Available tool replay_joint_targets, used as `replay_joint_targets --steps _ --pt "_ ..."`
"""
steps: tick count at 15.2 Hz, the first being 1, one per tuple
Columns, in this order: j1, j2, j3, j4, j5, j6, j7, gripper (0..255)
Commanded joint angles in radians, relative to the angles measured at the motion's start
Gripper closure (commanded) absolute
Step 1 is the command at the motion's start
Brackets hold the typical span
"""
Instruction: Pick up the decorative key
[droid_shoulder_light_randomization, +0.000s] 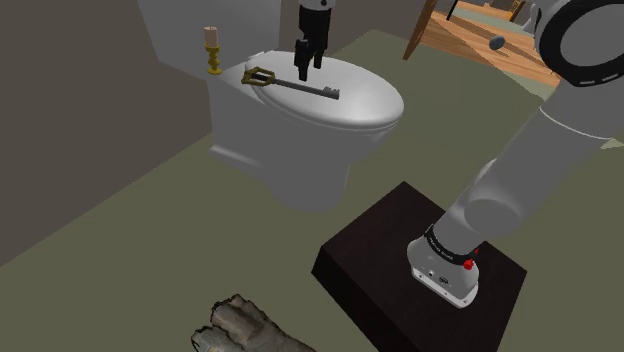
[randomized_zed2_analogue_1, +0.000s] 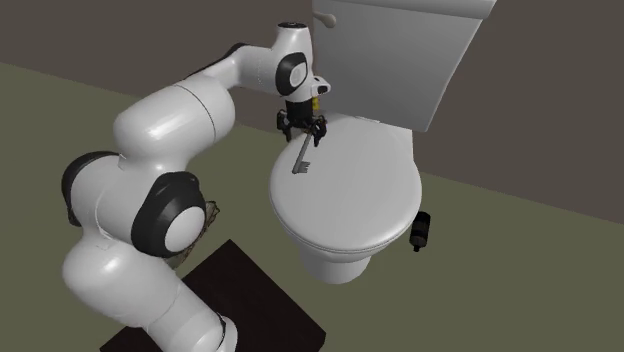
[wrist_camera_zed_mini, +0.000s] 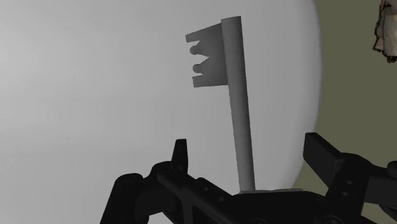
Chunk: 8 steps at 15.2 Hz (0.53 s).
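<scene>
The decorative key (droid_shoulder_light_randomization: 300, 87) lies flat on the closed white toilet lid (droid_shoulder_light_randomization: 365, 100), its gold bow toward the tank and its grey shaft and bit pointing away. My black gripper (droid_shoulder_light_randomization: 303, 64) hangs just above the shaft, pointing down. From the second exterior view, the gripper (randomized_zed2_analogue_1: 301, 130) stands over the bow end of the key (randomized_zed2_analogue_1: 300, 160). In the wrist view the grey shaft (wrist_camera_zed_mini: 240, 108) runs up between my two fingers. The gripper (wrist_camera_zed_mini: 251, 159) is open and neither finger touches the key.
A gold candlestick with a candle (droid_shoulder_light_randomization: 212, 50) stands on the toilet beside the tank (randomized_zed2_analogue_1: 400, 50). A black bottle (randomized_zed2_analogue_1: 422, 231) lies on the floor by the bowl. A crumpled cloth-like lump (droid_shoulder_light_randomization: 245, 325) sits near my dark stand (droid_shoulder_light_randomization: 370, 260). Wooden furniture (droid_shoulder_light_randomization: 480, 35) stands behind.
</scene>
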Motion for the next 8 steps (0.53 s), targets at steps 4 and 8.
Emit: replay_joint_targets --steps 4,8 --pt "0.030 0.169 0.023 0.183 -0.056 -0.037 -0.048 0" --pt "0.028 0.166 0.022 0.126 -0.057 0.018 -0.043 0"
